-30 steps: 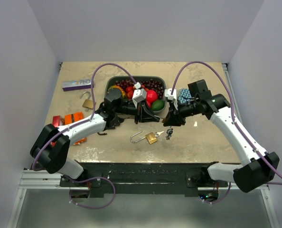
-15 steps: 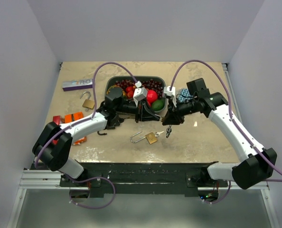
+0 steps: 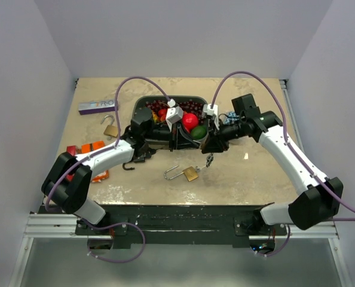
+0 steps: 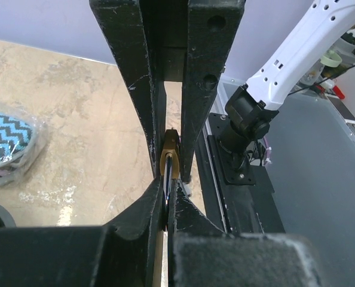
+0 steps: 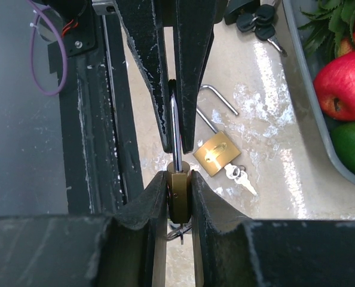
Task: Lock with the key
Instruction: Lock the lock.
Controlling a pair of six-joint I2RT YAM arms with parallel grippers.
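Note:
A brass padlock (image 5: 178,194) hangs in the air between both grippers. My right gripper (image 5: 178,179) is shut on its brass body. My left gripper (image 4: 167,194) is shut on its steel shackle (image 5: 175,140), facing the right one. The padlock body also shows in the left wrist view (image 4: 170,156). A key on a ring (image 5: 178,230) hangs from the bottom of the held padlock, and shows in the top view (image 3: 209,160). In the top view the left gripper (image 3: 178,139) and the right gripper (image 3: 208,143) meet just in front of the bin.
A second brass padlock (image 3: 188,173) lies open on the table with silver keys (image 5: 240,177) beside it. A third padlock (image 3: 110,128) lies at the left. A black bin (image 3: 143,103) of fruit is behind, a purple box (image 3: 97,106) at far left, orange blocks (image 3: 92,147), and a chevron pouch (image 3: 231,122).
My right gripper has moved left and slightly forward with the padlock and hanging key, closing on the left gripper. The left gripper has hardly moved.

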